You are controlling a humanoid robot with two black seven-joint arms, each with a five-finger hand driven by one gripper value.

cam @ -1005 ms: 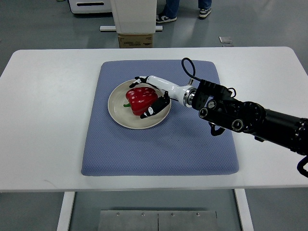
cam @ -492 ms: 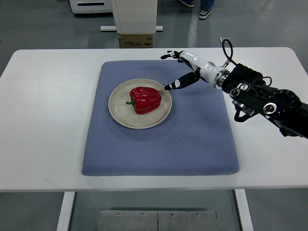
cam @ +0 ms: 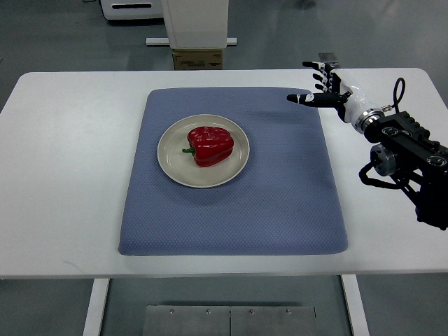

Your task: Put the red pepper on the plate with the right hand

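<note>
Red pepper sits on the plate, roughly centred, lying on its side. Its green stem points toward the picture's left, slightly down, so I read the long axis as running left-right across the plate. The blunt lobed end faces right. Plate rests on the blue mat, upper-left of the mat's middle; mat lies on the white table.

Right hand is clear of everything, holding nothing. Fingers spread, thumb sticking out to the left. It hangs over the mat's far right corner, well apart from the plate. Arm comes in from the right edge, the black forearm over bare table.

Versus a second ago: then the hand was wrapped around the pepper on the plate. Half a second ago it was already off, just beyond the plate's right rim. Now it's further right and further back. Pepper looks the same in position and heading since release; plate hasn't shifted either.

Left arm isn't in my view.
</note>
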